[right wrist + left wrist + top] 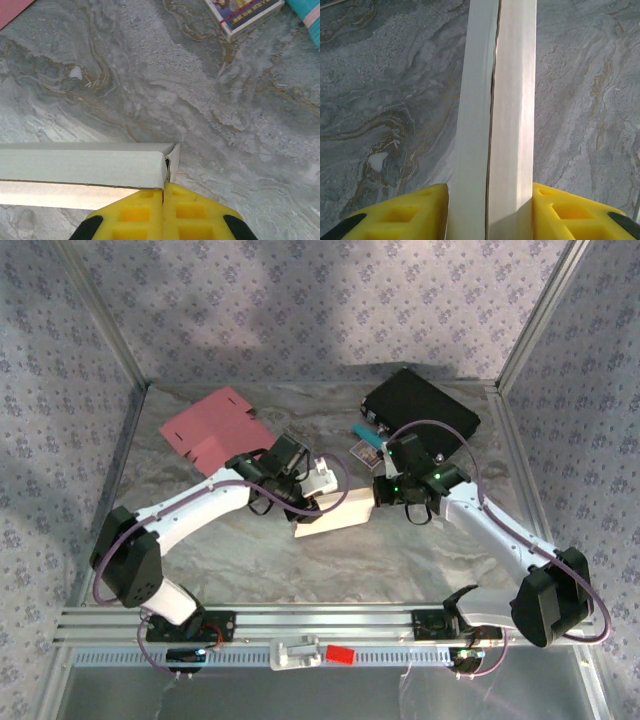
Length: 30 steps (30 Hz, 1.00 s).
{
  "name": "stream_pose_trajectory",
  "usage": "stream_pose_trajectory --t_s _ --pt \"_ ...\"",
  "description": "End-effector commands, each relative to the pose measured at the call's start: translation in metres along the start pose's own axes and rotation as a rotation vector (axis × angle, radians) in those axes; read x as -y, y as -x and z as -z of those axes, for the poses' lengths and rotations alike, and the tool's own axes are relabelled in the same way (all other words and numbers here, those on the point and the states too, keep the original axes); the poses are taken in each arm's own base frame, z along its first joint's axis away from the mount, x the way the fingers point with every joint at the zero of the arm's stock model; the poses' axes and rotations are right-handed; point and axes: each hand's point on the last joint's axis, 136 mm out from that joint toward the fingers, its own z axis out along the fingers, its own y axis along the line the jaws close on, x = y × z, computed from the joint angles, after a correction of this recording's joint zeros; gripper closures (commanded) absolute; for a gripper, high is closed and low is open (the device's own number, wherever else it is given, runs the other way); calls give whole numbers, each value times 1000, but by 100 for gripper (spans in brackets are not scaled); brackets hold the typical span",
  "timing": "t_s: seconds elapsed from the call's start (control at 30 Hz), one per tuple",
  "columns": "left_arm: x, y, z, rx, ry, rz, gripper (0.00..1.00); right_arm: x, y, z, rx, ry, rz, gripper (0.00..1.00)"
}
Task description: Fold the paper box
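On the marbled grey counter [300, 570], near its middle, lies the paper box [335, 512], a white, elongated piece set between the two arms. In the top view both sets of jaws are masked by the wrists and cables, so neither grip can be read there; the box's left end runs under the left arm [200, 505] and its right end meets the right arm [490, 520].

The left wrist view shows the box running away from the camera as two pale panels parted by a dark, slightly wavy seam. The left jaws stand spread to the box's width, one yellow pad [405, 215] against each flank with no gap visible, but they are opening around the box. The near end of the box is cut off by the frame.

The right wrist view shows a long side face of the box and its open end corner. The right jaws are pressed together, pads [135, 212] meeting in a thin line just under that corner. Whether a paper edge is caught in the line cannot be told.

Beyond the box, the top view shows a pink cardboard sheet [215, 428] at rear left and a black case [420, 405] at rear right. A small printed carton [245, 12] and a teal object [310, 20] are cropped at the right wrist view's upper edge
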Motion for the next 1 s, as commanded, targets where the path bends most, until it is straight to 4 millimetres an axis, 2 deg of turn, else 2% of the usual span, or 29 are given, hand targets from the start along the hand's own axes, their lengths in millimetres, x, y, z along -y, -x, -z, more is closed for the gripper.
stream_pose_trajectory --t_s 0.0,0.17,0.27,0.47,0.6,0.7,0.83,0.97 --pt "6 0 10 43 -12 33 55 8 -10 3 -32 -60 -15 100" --pt "4 -4 14 64 13 56 53 3 -6 7 -9 -66 -17 100" --pt "-4 -2 18 77 56 86 51 0 -3 10 8 -78 -20 100" --pt "-25 6 47 174 157 252 50 -1 0 19 35 -132 -72 100" --pt "-19 5 68 249 175 341 51 -2 -3 18 31 -148 -101 100" --pt "-16 -6 78 247 193 385 52 -4 -2 18 35 -156 -110 100" --pt "-7 -24 80 139 168 441 60 -7 -1 17 30 -165 -114 100" --pt "0 -34 74 32 125 490 61 -8 -1 16 28 -164 -114 100"
